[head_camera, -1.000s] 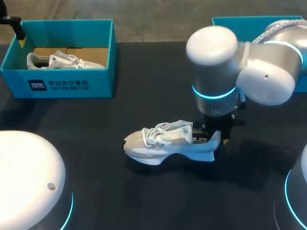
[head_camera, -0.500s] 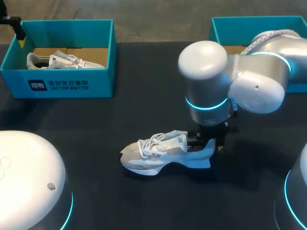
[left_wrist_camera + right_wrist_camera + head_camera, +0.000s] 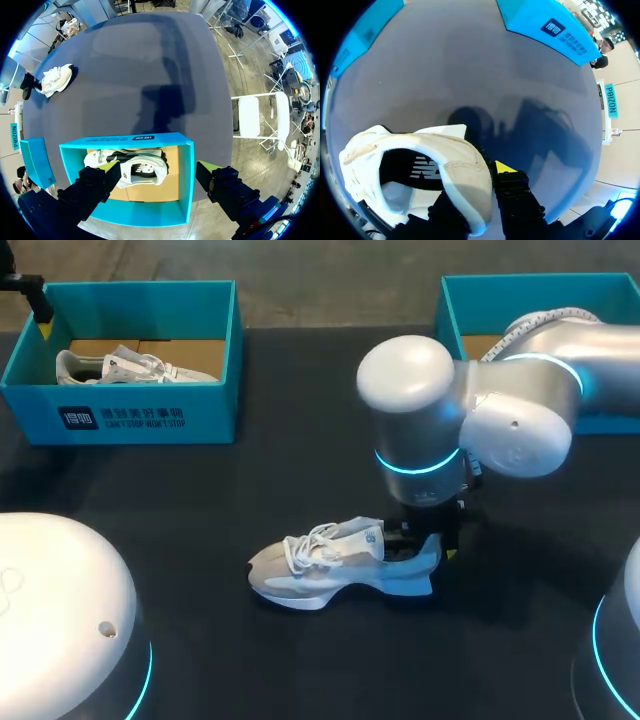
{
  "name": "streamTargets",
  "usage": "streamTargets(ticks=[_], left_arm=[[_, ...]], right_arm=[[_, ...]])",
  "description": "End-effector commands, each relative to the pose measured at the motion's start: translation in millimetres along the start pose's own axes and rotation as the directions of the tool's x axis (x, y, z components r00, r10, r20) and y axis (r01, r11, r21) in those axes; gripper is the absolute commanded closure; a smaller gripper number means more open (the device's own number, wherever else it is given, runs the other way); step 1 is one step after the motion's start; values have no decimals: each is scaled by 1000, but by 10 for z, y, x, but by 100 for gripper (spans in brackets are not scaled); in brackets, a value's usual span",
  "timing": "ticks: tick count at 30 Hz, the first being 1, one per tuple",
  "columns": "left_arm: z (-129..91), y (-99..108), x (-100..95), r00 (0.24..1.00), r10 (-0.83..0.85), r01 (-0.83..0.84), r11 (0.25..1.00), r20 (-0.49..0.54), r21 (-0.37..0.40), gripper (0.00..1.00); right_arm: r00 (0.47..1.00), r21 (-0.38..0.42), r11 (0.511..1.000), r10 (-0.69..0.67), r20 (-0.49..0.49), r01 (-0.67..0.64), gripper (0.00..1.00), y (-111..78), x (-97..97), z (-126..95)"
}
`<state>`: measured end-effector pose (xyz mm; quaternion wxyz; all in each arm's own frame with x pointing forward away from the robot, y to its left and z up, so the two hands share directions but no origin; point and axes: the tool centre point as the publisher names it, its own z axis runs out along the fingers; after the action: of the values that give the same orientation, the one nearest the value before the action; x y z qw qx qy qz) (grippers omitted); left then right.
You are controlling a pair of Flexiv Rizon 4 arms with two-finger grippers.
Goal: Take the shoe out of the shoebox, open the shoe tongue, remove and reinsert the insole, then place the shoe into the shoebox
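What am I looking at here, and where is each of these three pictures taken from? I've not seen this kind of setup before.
It is a robot with two arms at a dark table. The rectangular picture looks down from above and behind the robot. Each round picture comes from a camera on one arm's wrist, looking out along its fingers. The right gripper is shut on the heel of a white shoe in the middle of the table; I cannot tell whether the sole touches the surface. The left gripper hangs open above a blue shoebox that holds a second shoe. Another blue box stands at the table's far right.
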<state>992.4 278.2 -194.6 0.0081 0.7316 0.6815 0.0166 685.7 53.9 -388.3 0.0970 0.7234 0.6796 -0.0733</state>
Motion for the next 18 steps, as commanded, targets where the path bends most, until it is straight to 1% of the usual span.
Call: streamTargets(ticks=[1, 6, 7, 8, 9, 10, 11, 14, 18], left_arm=[[-4, -14, 1, 1000, 1, -1, 1000, -2, -2, 0], [-4, -14, 1, 1000, 1, -1, 1000, -2, -2, 0], [-4, -14, 1, 1000, 1, -1, 1000, -2, -2, 0], [-4, -14, 1, 1000, 1, -1, 1000, -2, -2, 0], [-4, -14, 1, 1000, 1, -1, 1000, -2, -2, 0], [-4, -14, 1, 1000, 1, -1, 1000, -2, -2, 0], [-4, -14, 1, 1000, 1, -1, 1000, -2, -2, 0], [-4, -14, 1, 1000, 1, -1, 1000, -2, -2, 0], [-4, -14, 1, 1000, 1, -1, 1000, -2, -2, 0]], right_arm=[[1000, 6, 1000, 5, 3, -5, 100, 12, 31, 31], [1000, 14, 1000, 7, 1, -7, 100, 14, 37, 44], [1000, 15, 1000, 8, 1, -8, 94, 19, 36, 41], [1000, 14, 1000, 9, -1, -9, 71, 25, 35, 34], [1000, 14, 1000, 10, -1, -10, 52, 28, 34, 20], [1000, 12, 1000, 11, -2, -11, 3, 28, 30, 2], [1000, 11, 1000, 12, -3, -12, 0, 30, 28, -18], [1000, 8, 1000, 13, -7, -13, 0, 36, 27, -90], [998, 16, 1000, -1, -59, 2, 0, 44, 8, -228]])
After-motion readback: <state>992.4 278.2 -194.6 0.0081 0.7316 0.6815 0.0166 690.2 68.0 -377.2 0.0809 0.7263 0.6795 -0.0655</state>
